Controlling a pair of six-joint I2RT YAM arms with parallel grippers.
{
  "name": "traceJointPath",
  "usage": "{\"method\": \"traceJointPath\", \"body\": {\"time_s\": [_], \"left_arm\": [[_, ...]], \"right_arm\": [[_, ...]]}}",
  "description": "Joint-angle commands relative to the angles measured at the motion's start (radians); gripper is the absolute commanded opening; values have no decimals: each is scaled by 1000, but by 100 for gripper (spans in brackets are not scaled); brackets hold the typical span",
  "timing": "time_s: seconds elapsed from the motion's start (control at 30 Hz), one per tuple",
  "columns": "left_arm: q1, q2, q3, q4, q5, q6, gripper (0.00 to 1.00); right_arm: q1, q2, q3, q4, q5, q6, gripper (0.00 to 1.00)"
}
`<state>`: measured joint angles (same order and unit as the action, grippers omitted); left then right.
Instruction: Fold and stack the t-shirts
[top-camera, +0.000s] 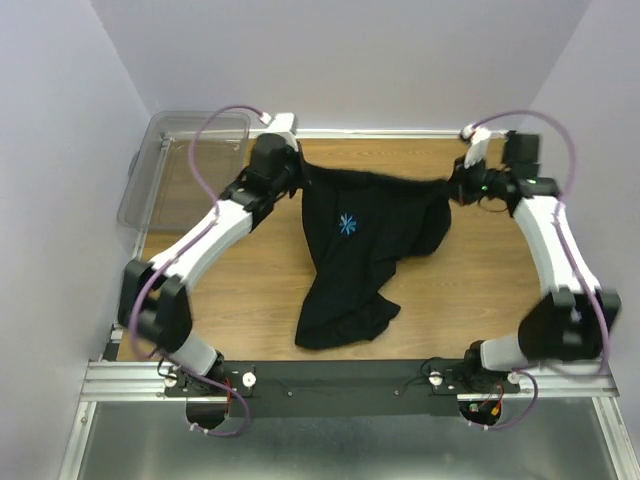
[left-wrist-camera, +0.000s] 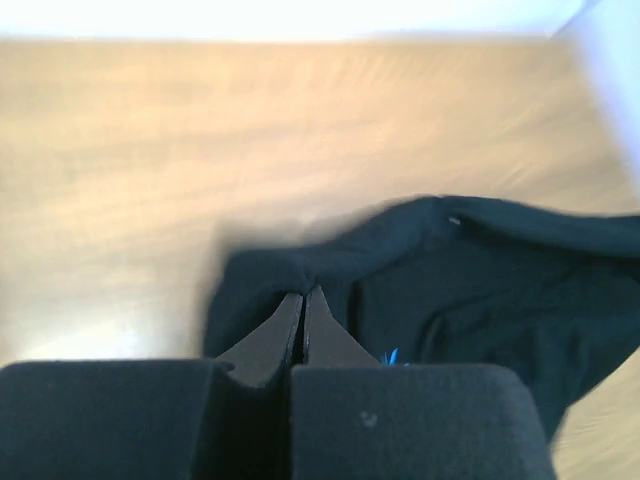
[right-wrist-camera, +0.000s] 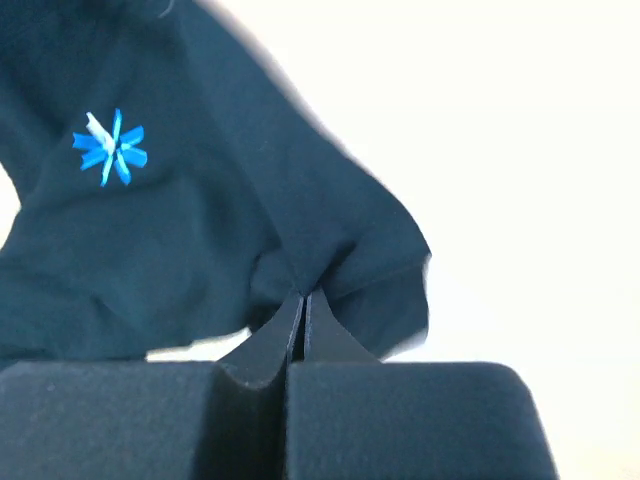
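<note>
T-shirt (top-camera: 365, 240), black, hangs stretched between your two arms above the wooden table (top-camera: 480, 290) in the top view. The left gripper (top-camera: 300, 178) holds one upper corner and the right gripper (top-camera: 452, 185) the other. The top edge runs taut between them, while the lower part sags and bunches on the wood towards the arm bases. A blue star print (top-camera: 347, 224) faces up. A clear bin (top-camera: 160, 170) stands at far left, apart from the cloth.

Left wrist view: your fingers are pressed together, pinching a fold of black cloth. The table beyond is blurred.

Right wrist view: your fingers likewise pinch a gather of cloth, with the print visible beyond them.

The step in hand looks like spreading the shirt flat before folding. Hold both pinches firm, keep the top edge taut and level, and lower the two grippers together so the bunched hem draws out smooth instead of tucking under.
</note>
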<state>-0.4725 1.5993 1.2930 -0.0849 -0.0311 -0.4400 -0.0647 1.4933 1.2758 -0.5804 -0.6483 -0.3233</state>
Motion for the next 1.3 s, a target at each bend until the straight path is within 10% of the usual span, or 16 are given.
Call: {"method": "traceJointPath", "body": {"time_s": [0.0,0.3,0.77,1.27], "left_arm": [[3,-287,-38,223,-10,59,0],[-2,-676,-1,465,20,55,0],[-3,-792,55,462,99,11,0],[5,-354,-29,412,-20,57,0]], "right_arm": [[2,-263,202,-47,159,-88,1],[2,-364,696,-96,291,-34,1],[2,-455,839,-133,377,-22,0],[2,-469,95,-6,319,-132,1]]}}
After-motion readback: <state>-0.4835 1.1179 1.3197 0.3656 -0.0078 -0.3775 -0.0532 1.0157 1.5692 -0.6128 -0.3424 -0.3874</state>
